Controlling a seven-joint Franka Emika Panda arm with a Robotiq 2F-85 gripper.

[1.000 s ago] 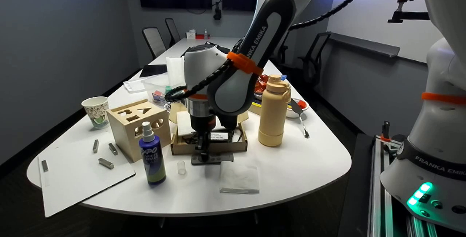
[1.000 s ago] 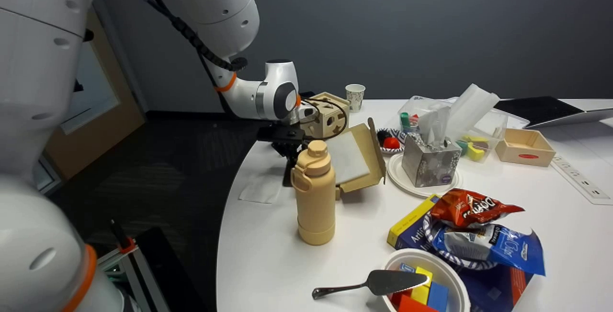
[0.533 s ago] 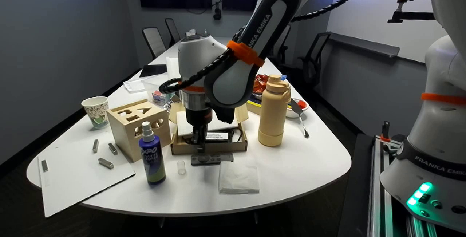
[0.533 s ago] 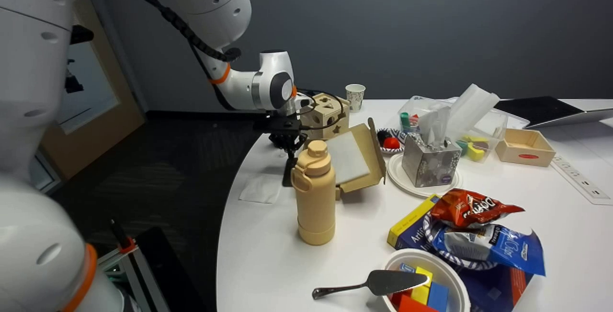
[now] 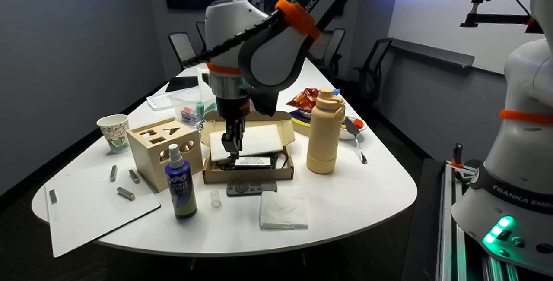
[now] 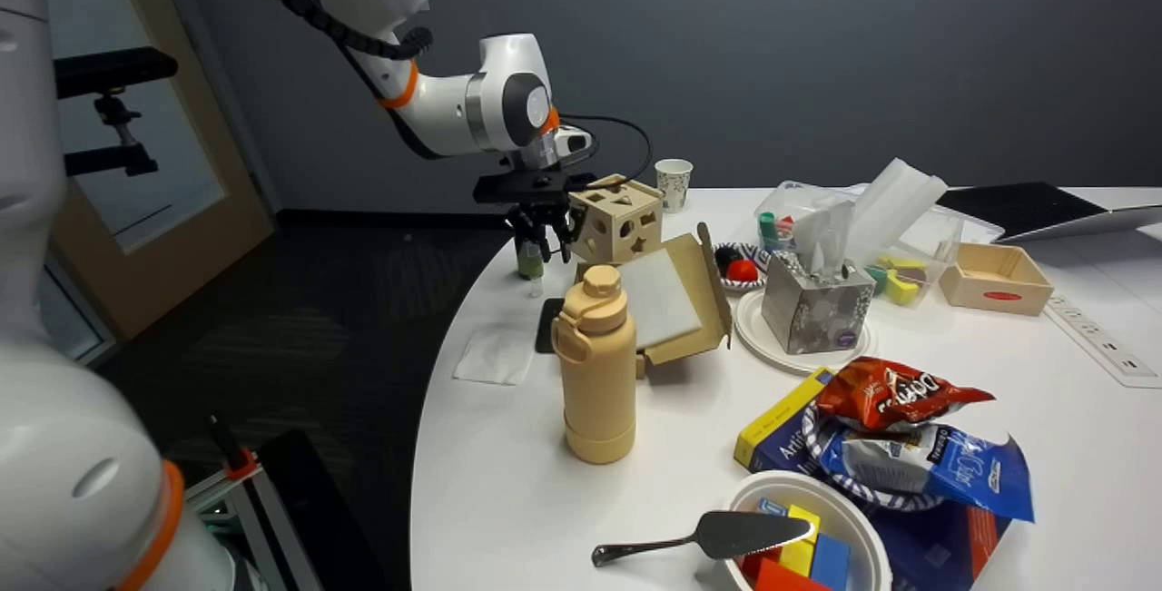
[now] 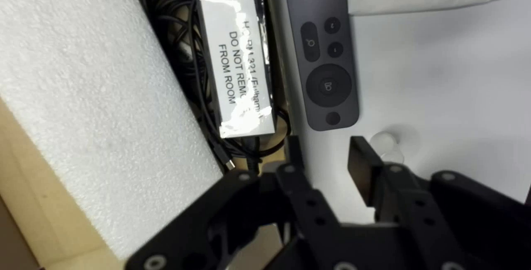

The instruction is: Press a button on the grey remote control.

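Gripper (image 7: pixel 325 154) spread, raised apart from one grey remote control (image 5: pixel 252 188)
The remote lies on the table (image 5: pixel 354 203), on the open box's (image 5: pixel 248 178) near side, long axis left to right, round pad (image 7: pixel 329 85) at left. One bottle (image 6: pixel 599 382) partly hides it in an exterior view; the wrist view crops its right end. Four grey bars (image 5: pixel 125 193) lie farther left.

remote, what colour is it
The remote is dark grey with near-black buttons; the wrist view shows it best.
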